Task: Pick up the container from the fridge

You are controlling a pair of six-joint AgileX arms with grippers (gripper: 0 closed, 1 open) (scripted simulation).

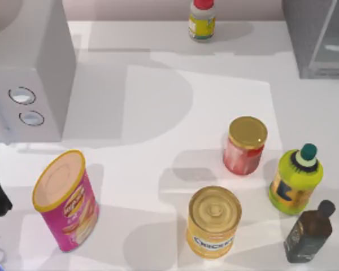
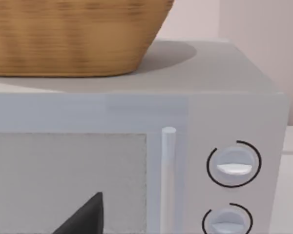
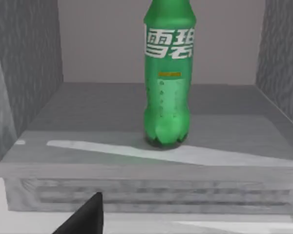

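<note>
one green container [image 3: 168, 73] upright inside fridge [image 3: 29, 97], nothing blocking it, gripper state unclear

Container [image 3: 168, 78] upright inside fridge [image 3: 136, 122], apparently mid-shelf — fridge at table [image 1: 158, 113] far right corner.

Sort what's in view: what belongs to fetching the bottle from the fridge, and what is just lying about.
Belongs to the job: green bottle, upright inside the fridge; right gripper facing it.

Lying about: microwave, basket, pink can, yellow can, red jar, three other bottles.
</note>
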